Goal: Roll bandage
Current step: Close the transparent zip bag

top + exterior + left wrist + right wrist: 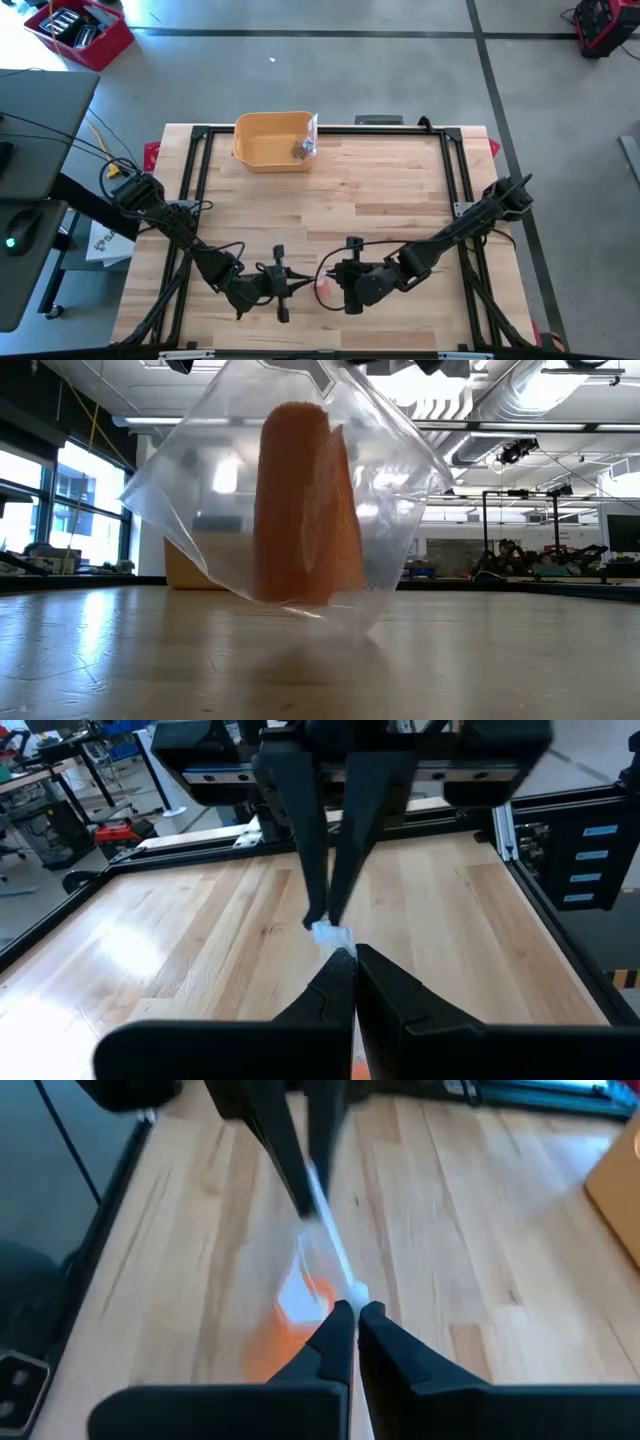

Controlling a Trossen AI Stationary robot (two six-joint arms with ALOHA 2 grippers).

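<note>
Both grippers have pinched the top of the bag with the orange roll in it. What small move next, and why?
Probably draw the two grippers slowly apart to open the bag's mouth. The left gripper and right gripper are both shut on the top edge of the clear plastic bag, close together, and the orange bandage roll hangs sealed inside, just above the table. It cannot be rolled until it is out.

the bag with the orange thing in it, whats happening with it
Both arms are holding a clear plastic bag with an orange bandage roll inside, lifted just above the wooden table near its front edge. The left end effector and the right end effector are each shut on the top edge of the bag, facing each other. The roll is in the bag, so no rolling has begun. A yellow bin sits at the table's far edge.
</note>
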